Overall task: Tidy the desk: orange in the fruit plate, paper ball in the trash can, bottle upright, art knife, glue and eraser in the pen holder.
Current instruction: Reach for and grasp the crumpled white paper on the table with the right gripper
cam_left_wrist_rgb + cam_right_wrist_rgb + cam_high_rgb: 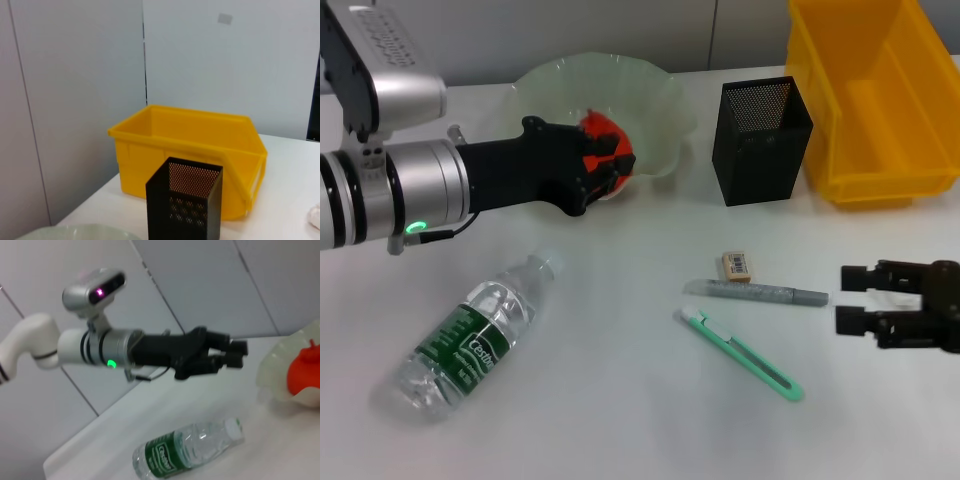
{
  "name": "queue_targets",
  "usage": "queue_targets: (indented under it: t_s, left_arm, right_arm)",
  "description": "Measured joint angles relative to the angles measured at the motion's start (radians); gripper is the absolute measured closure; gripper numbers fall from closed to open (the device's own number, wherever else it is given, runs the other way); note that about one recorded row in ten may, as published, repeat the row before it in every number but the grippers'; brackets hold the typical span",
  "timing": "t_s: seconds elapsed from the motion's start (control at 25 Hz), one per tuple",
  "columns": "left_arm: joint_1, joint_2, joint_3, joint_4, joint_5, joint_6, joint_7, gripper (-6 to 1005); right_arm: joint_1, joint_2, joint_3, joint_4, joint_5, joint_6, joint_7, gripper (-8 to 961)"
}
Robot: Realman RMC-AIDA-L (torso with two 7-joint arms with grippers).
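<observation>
The orange (603, 140) sits in the pale green, scallop-edged fruit plate (665, 105), which stands near the far edge of the white desk (620, 400). The left gripper (620, 165) reaches over the plate's near rim, right at the orange; its fingers are parted and hold nothing, as the right wrist view shows, with the gripper (235, 354) apart from the fruit (305, 371).

The clear water bottle (470, 340) lies on its side toward the near left corner of the desk, white cap pointing to the plate. Its green label bears white lettering that looks like "Cestbon", though the smaller print is unreadable.

Toward the right of the desk lie three small things close together: the eraser (737, 265) in a sleeve printed with a barcode, the grey glue stick (755, 292) just in front of it, and the green art knife (738, 354) lying aslant nearer the front edge.

The black mesh pen holder (760, 140) stands upright beside the plate, and the yellow bin (875, 100) sits next to it at the far right corner.

The right gripper (855, 298) hovers near the right edge of the desk, its fingers spread and empty, pointing at the glue stick's tip.
</observation>
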Motion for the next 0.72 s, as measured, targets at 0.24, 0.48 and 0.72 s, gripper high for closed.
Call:
queue_targets:
  t_s: [0.24,0.48,0.72]
  left_arm:
    - [0.011,-0.003,0.0,-0.008,-0.002,-0.001,0.0,741]
    - [0.019,-0.006,0.0,-0.014,-0.007,-0.006,0.0,745]
    - [0.021,-0.007,0.0,-0.014,-0.01,-0.008,0.0,745]
  right_arm:
    - [-0.013,-0.002,0.068,-0.099,-0.031,-0.058,0.07,126]
    - [-0.001,-0.01,0.095,-0.207,-0.137,-0.061,0.193,128]
    - [0.034,-0.026,0.093,-0.265,-0.176,-0.092,0.316,130]
